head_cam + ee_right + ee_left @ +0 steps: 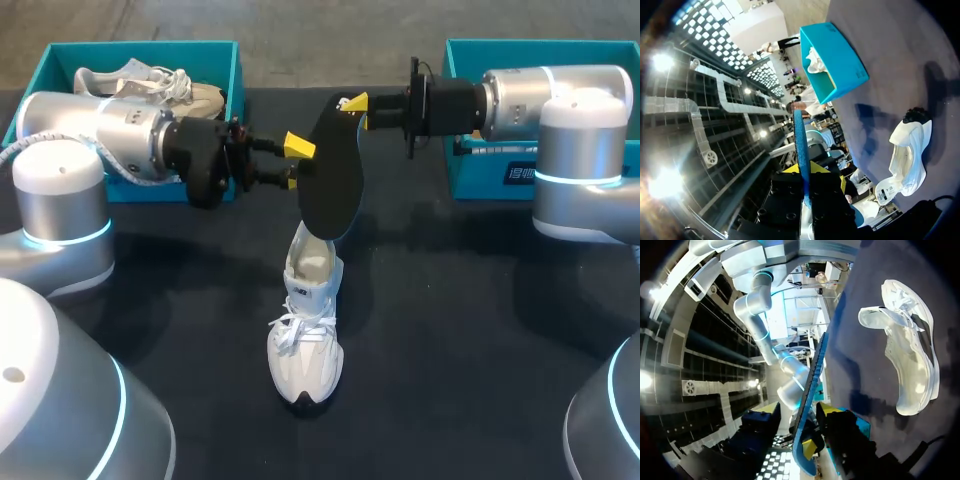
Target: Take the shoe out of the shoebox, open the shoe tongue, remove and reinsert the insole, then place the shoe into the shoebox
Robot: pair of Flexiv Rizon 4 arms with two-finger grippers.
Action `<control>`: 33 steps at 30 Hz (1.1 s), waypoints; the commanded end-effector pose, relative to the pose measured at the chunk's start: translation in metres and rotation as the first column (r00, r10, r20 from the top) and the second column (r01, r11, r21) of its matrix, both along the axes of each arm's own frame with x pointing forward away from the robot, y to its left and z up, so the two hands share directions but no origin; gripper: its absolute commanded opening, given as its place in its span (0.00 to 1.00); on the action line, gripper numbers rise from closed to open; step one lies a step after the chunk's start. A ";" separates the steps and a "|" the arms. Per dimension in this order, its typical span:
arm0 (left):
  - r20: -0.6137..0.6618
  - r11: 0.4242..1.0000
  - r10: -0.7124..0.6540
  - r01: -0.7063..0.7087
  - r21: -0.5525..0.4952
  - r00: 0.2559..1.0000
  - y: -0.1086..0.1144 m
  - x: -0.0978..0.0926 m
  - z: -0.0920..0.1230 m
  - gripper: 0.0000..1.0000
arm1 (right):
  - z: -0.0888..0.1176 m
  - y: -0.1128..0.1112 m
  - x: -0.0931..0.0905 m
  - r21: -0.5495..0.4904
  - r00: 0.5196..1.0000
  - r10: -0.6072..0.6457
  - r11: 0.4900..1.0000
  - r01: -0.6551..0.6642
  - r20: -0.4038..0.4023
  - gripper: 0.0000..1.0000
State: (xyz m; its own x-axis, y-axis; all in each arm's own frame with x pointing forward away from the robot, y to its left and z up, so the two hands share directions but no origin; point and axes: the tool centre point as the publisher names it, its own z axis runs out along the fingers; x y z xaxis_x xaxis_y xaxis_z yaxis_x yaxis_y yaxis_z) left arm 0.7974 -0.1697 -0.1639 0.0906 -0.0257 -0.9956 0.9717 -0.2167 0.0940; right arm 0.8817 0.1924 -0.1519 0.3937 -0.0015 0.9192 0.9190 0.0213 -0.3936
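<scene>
A white shoe point(305, 335) stands on the black table, toe towards me, and also shows in the wrist views point(912, 345) point(910, 150). Above its heel opening a dark insole point(330, 185) hangs upright. My right gripper point(355, 104) is shut on the insole's upper end, which shows edge-on point(801, 145) between its yellow tips point(805, 172). My left gripper point(294, 163) straddles the insole's left edge. Its fingers stand on either side of the insole point(810, 395), with a gap still visible, so this gripper point(801, 412) is open.
A teal shoebox point(228, 62) at the back left holds another white shoe point(140, 85); the right wrist view shows this box too point(840, 60). A second teal box point(462, 70) sits at the back right, behind my right arm.
</scene>
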 end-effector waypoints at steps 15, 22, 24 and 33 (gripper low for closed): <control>0.012 1.000 0.007 -0.007 -0.010 1.000 -0.014 -0.002 0.002 0.23 | 0.000 0.001 0.000 0.000 1.000 0.001 1.000 -0.001 0.000 0.00; 0.018 1.000 0.018 -0.018 -0.007 1.000 -0.017 -0.001 0.003 0.00 | 0.000 0.001 0.000 0.000 1.000 0.001 1.000 -0.001 0.000 0.00; 0.019 1.000 0.026 -0.025 -0.006 0.999 -0.018 0.000 0.002 0.00 | 0.000 0.001 0.000 0.000 1.000 0.001 1.000 -0.001 0.000 0.00; 0.030 1.000 0.030 -0.030 -0.005 0.999 -0.019 0.001 0.005 0.00 | 0.001 0.000 0.001 0.006 1.000 -0.001 1.000 0.001 0.003 0.43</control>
